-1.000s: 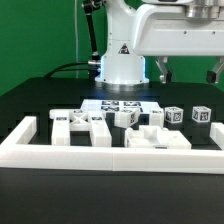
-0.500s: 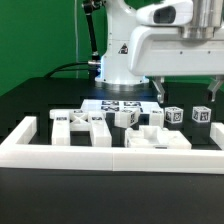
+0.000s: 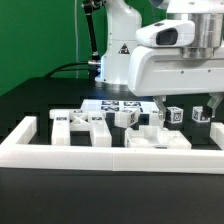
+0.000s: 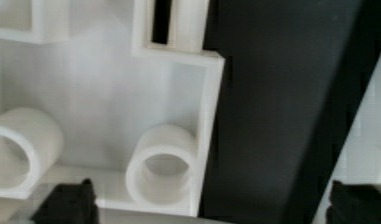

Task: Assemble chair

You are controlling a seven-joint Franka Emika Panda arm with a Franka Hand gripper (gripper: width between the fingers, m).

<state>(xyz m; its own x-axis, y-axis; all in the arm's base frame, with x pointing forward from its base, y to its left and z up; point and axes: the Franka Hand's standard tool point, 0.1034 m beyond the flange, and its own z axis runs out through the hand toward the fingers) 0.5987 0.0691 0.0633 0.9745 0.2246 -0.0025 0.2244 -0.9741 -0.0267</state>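
Lowered, the gripper (image 3: 186, 104) hangs jaws apart above a chair part (image 3: 158, 138).

A black tabletop (image 3: 35, 100) fills the middle of the exterior view. A long white border frame (image 3: 100, 155) runs across at six o'clock (its eight o'clock end turns back, away from the camera). The marker board (image 3: 112, 104) lies flat near centre, and a green backdrop (image 3: 40, 30) stands at ten o'clock.

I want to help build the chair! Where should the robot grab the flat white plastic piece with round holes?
Probably from straight above. The flat white plastic piece lies flat with its holes facing up, so pinch the wall between the round hole and the straight outer edge: one finger in the hole, one outside, over the black table.
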